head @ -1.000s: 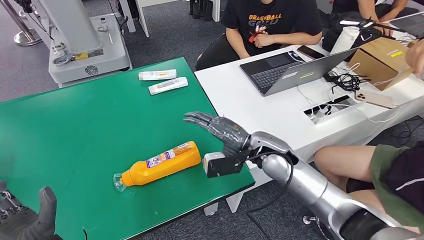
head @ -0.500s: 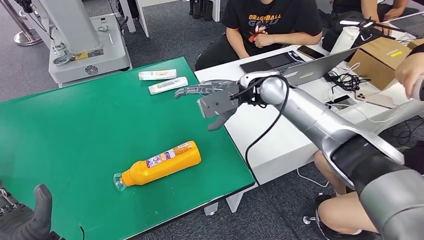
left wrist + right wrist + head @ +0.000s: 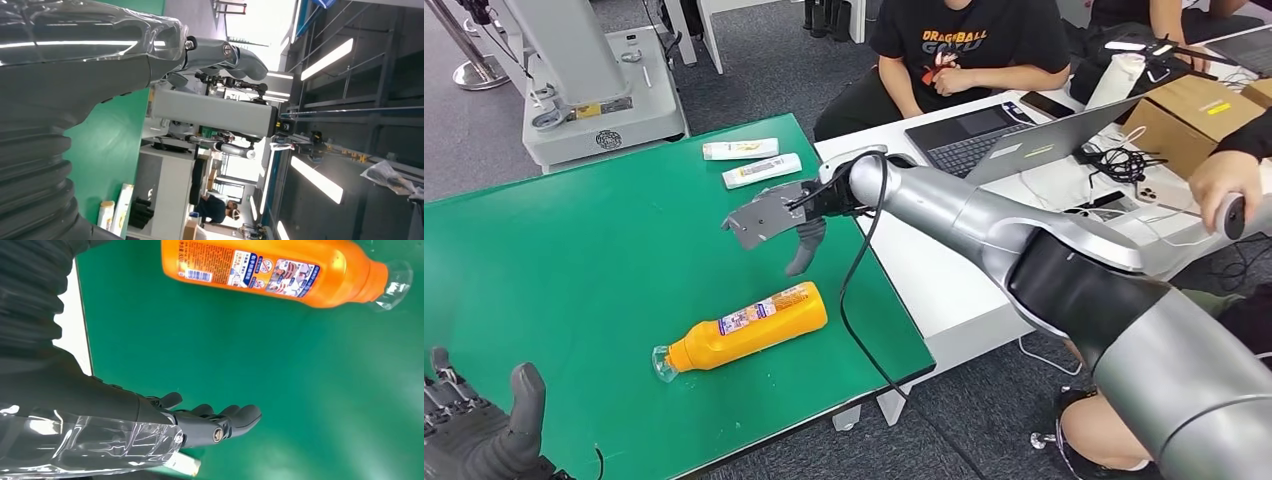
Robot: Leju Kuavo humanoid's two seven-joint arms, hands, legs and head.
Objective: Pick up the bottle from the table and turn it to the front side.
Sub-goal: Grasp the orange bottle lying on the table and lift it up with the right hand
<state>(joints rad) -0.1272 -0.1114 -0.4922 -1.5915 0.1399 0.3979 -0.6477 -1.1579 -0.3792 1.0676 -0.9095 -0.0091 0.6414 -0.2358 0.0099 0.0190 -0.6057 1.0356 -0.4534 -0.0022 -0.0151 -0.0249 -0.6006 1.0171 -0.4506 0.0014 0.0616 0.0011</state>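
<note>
Head view: bottle [image 3: 746, 328] lying flat, clear cap toward robot's left; right hand [image 3: 776, 218] above, fingers spread, empty.

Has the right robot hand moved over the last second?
Yes. The right robot hand went from the table's near right edge, beside the orange bottle, farther out over the green table, toward the two white tubes.

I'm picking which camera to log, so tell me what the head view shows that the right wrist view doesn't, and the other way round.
Head view alone: the left robot hand at the near table corner, two white tubes at the far edge, the white desk with a laptop, and seated people. Right wrist view alone: the bottle label's barcode and pictures, close up. Both: the orange bottle lying on its side on the green table, and the right robot hand hovering open, apart from the bottle.
</note>
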